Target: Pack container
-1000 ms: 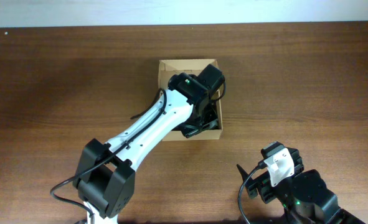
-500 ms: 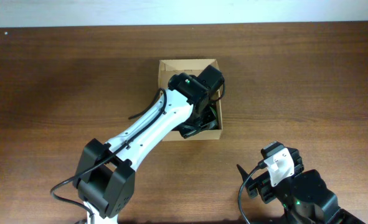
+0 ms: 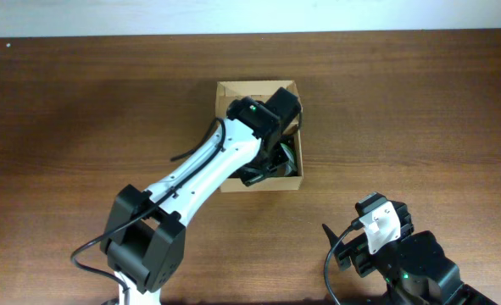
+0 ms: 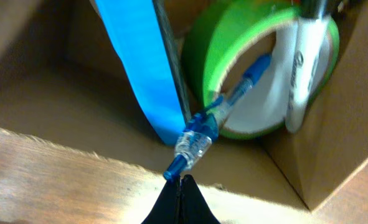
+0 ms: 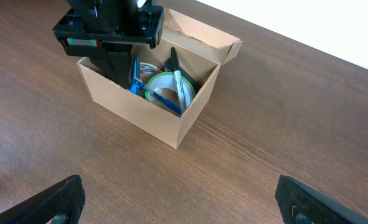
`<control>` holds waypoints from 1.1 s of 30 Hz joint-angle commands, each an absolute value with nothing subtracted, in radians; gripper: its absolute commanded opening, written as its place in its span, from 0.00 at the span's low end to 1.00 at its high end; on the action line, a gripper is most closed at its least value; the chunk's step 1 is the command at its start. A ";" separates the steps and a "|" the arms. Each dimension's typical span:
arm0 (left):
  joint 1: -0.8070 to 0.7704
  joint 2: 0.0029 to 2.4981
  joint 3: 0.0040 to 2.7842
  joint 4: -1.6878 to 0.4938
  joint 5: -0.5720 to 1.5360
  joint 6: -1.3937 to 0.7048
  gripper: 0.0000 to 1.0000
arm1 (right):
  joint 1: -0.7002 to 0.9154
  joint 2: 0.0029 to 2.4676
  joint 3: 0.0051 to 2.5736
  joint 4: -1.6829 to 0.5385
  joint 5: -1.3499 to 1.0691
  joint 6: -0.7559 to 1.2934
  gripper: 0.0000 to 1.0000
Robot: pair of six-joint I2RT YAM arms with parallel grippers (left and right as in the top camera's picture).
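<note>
While the left gripper [image 4: 180, 198] reaches down inside the container [image 5: 137, 115], we see its fingers pressed together. The tip of a blue-and-clear pen [image 4: 199, 134] lies right at their ends, and whether they pinch it we cannot tell. The right gripper [image 5: 182, 200] hangs spread wide and empty over the table [image 5: 308, 124], well apart from the box. The container sits mid-table with its flap lid [image 5: 203, 36] folded back on the side away from the right arm. It holds a green tape roll [image 4: 230, 43], a white marker [image 4: 301, 74] and a flat blue packet [image 4: 137, 68], the marker leaning across the tape. We judge it light and thin-walled, cardboard that dents under a hard pinch and slides on smooth wood. We would take it gently by a side wall's rim or by the flap's free edge.
</note>
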State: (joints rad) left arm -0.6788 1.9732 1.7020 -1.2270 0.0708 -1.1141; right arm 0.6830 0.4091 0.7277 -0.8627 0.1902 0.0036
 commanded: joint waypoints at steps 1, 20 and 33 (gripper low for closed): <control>-0.655 1.984 1.719 -1.231 0.033 -1.097 0.02 | 0.678 0.404 0.723 -0.860 0.192 0.016 0.99; -0.601 1.999 1.719 -1.067 -0.054 -1.106 0.14 | 0.678 0.404 0.723 -0.860 0.192 0.016 0.99; -0.579 1.986 1.720 -1.047 -0.057 -1.139 0.14 | 0.678 0.404 0.723 -0.860 0.192 0.016 0.99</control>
